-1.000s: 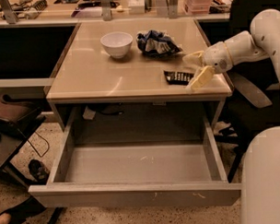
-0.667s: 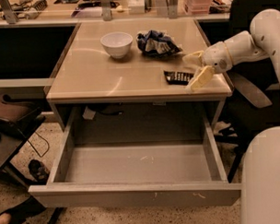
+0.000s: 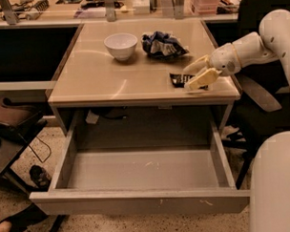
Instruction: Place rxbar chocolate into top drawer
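Note:
The rxbar chocolate [image 3: 181,79], a small flat dark bar, lies near the front right edge of the table top [image 3: 110,81]. My gripper [image 3: 190,75] is open, its two pale fingers spread on either side of the bar's right end, low over the table. The arm reaches in from the right. The top drawer [image 3: 138,201] is pulled wide open below the table front, and its grey inside holds nothing.
A white bowl [image 3: 120,45] stands at the back middle of the table. A crumpled blue-and-white snack bag [image 3: 161,44] lies to its right. A dark chair and shoes are on the floor at the left. My white body [image 3: 274,185] fills the lower right.

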You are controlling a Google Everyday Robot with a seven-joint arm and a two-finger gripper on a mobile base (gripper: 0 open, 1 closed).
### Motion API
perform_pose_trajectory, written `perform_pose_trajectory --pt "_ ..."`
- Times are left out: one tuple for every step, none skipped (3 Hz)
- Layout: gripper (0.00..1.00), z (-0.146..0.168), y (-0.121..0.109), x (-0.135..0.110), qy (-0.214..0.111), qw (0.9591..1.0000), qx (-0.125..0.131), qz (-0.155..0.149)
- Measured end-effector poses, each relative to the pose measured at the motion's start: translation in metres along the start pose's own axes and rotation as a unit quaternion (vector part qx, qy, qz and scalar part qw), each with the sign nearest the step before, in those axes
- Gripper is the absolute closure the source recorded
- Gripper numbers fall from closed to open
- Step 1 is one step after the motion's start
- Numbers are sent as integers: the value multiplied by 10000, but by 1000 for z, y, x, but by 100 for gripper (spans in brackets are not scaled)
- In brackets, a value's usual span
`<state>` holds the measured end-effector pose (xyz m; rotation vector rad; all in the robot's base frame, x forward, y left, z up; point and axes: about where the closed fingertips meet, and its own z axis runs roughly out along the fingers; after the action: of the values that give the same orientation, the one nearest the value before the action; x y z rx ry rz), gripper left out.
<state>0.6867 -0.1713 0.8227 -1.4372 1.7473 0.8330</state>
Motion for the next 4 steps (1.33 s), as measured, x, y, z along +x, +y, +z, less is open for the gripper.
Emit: perform_pose_trajectory --pt "65 0 0 0 0 10000 0 0" --pt "89 0 0 0 0 10000 0 0" --pt "100 1 0 -5 58 10000 60 -1" --pt "100 -14 14 -26 218 9991 359 -40"
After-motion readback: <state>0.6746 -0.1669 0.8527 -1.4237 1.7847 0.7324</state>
